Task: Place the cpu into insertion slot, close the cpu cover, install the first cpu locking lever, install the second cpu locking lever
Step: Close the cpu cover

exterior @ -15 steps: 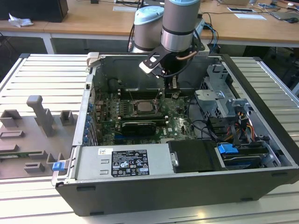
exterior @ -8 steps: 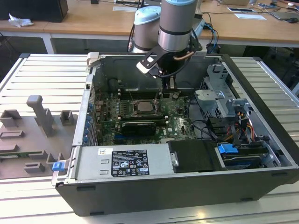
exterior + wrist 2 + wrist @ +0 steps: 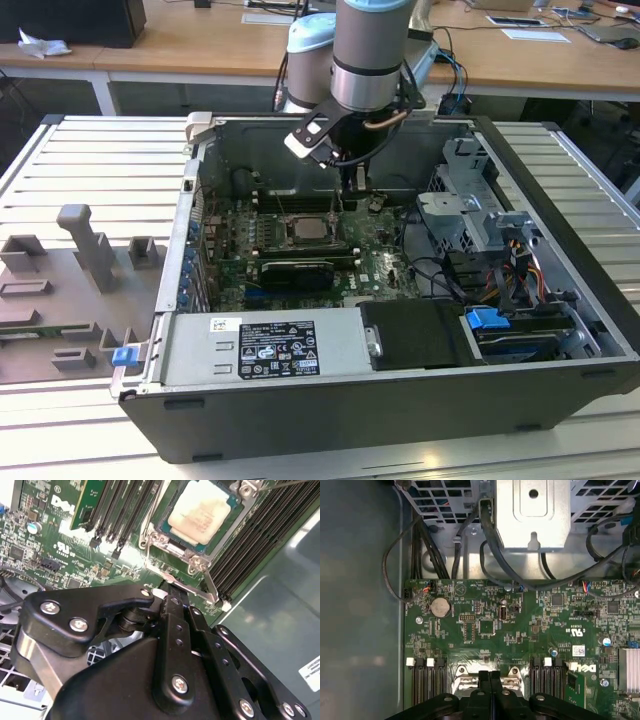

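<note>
Exterior view: the gripper (image 3: 342,195) hangs inside the open computer case (image 3: 560,300), just past the cpu (image 3: 305,232), on its far right.

Second wrist view: the cpu (image 3: 200,509) sits in the insertion slot (image 3: 163,529), with the cpu cover (image 3: 156,539) standing open beside it. The fingers (image 3: 172,615) are together, tips at the edge of the raised cover.

First wrist view: the fingers (image 3: 485,680) are pressed together with nothing between them, above the green motherboard (image 3: 485,625).

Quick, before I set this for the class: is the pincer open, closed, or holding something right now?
Pincer: closed, fingers pressed together, nothing visibly held between them.
</note>
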Controlling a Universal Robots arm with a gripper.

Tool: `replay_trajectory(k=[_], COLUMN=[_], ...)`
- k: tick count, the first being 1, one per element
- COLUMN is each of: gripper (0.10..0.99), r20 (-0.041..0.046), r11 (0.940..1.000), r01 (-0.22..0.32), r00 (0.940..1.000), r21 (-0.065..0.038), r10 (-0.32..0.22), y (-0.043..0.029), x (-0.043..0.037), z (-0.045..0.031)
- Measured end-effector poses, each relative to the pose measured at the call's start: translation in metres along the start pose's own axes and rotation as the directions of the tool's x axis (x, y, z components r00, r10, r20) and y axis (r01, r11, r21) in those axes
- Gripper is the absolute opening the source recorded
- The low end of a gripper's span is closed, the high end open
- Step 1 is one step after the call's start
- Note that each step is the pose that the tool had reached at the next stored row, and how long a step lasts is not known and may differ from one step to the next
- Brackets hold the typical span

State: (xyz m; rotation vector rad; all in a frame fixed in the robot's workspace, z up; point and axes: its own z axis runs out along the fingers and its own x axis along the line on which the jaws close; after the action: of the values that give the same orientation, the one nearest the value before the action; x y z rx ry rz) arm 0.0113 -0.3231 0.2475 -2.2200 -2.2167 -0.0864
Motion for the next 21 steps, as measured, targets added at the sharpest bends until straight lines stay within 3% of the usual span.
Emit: replay_trajectory(k=[6,12,21], gripper=[0.106,0.106,0.106], r20=[0.0000,0.0005,0.0005], r11=[1.0000,1.0000,1.0000], r01=[0.000,0.000,0.000], r00=[1.0000,1.0000,1.0000], r21=[0.000,0.000,0.000], r10=[0.000,0.000,0.000], y=[-0.0103,-0.0289,-0.0412], x=[0.0000,-0.0005,-0.0005], z=[0.0002,0.0139,0.0164])
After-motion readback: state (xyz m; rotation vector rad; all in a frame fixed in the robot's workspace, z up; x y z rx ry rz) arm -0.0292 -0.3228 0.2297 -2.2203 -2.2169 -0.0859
